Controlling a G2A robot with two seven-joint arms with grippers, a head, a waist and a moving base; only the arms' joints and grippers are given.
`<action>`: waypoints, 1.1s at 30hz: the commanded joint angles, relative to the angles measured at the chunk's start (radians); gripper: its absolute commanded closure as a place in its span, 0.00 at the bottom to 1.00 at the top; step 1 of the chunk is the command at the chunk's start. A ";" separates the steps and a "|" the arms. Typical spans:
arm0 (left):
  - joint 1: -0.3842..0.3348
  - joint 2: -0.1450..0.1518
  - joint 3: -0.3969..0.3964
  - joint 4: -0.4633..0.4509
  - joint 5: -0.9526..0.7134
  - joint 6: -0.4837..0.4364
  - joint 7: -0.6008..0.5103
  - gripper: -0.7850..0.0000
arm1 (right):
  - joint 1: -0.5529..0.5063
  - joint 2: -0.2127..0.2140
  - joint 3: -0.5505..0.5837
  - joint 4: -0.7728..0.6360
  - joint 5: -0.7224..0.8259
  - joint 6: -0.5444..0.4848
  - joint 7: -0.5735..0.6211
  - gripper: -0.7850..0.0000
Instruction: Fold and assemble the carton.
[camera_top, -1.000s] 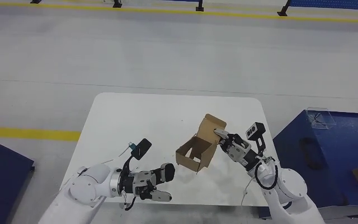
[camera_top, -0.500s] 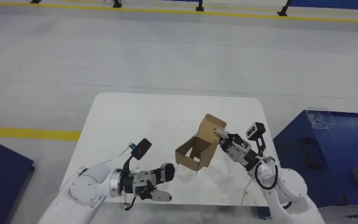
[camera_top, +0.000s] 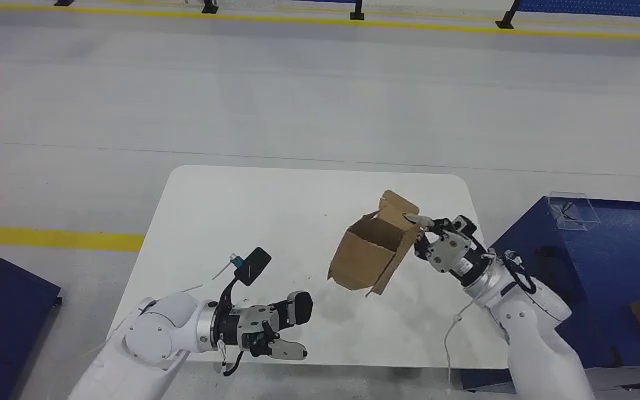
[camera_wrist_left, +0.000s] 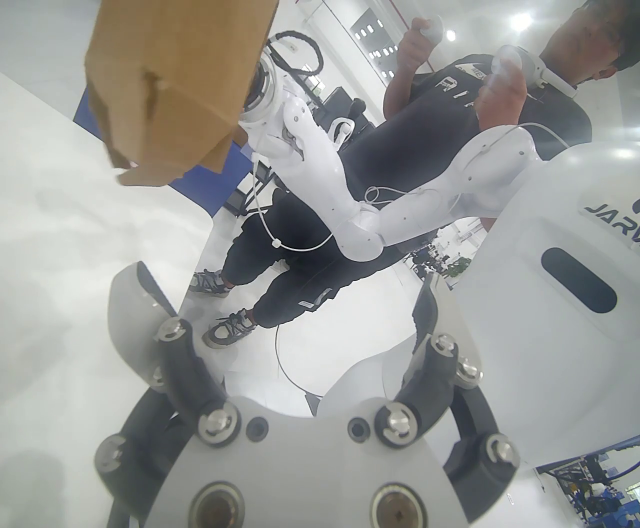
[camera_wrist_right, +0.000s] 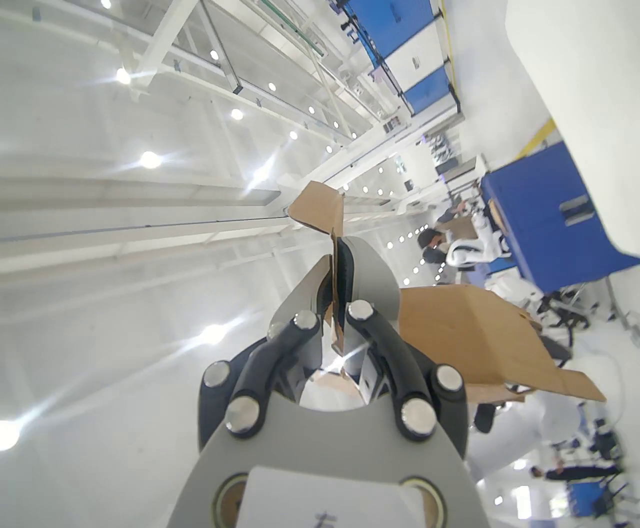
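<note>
Your right pincer is clenched on the brown cardboard carton, gripping a thin flap at the carton's upper edge. In the right wrist view the two fingers of that pincer press flat against either side of the cardboard sheet, with a small flap sticking out past the fingertips and a broad brown panel spreading away beside the pincer.

From above, the carton hangs over the right half of the white rounded desk, tilted. Its open mouth faces up and toward the desk's far side, with a darker inside wall showing. One flap stands up at the far end, close to the right pincer. Another flap trails at the near, lower end. You can tell from these views that the lowest corner hangs clear above the desk.

Your left pincer is released, its fingers spread wide with nothing between them. It sits low near the desk's front edge, on the left half, well apart from the carton. In the left wrist view the spread pincer points past the desk edge, and the carton shows farther off, with a folded corner and a small slot on the side facing you.

A blue cabinet stands just beside the desk's right side.
</note>
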 joint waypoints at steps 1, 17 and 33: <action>0.000 0.000 0.000 0.000 0.000 0.000 0.000 0.00 | 0.018 0.000 -0.005 0.027 0.061 0.061 0.011 1.00; 0.148 -0.033 -0.178 -0.347 0.994 -0.071 0.707 0.00 | 0.149 -0.005 -0.066 0.279 0.493 0.392 0.009 1.00; 0.242 -0.065 -0.002 -0.453 1.892 0.347 1.160 0.00 | 0.151 -0.010 -0.114 0.294 0.571 0.399 -0.074 1.00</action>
